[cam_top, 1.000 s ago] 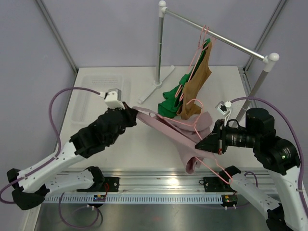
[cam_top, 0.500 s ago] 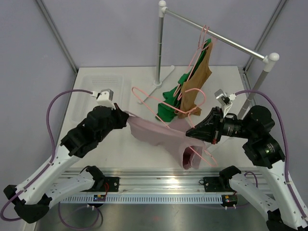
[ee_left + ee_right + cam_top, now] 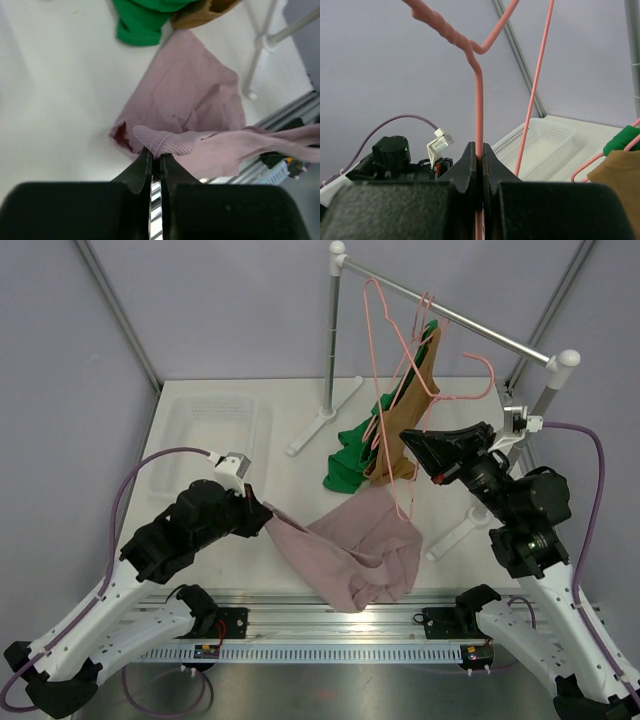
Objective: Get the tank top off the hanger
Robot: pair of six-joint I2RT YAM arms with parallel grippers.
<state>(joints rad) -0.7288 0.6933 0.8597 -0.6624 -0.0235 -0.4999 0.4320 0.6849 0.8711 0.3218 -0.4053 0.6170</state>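
Ribbed pink tank top, thin wire hanger

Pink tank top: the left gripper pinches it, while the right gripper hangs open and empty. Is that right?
Not quite. The right gripper is shut on the pink hanger, as the right wrist view shows. The left gripper does pinch the pink tank top.

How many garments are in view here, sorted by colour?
Pink tank top: 1
Green garment: 1
Brown garment: 1
Total: 3
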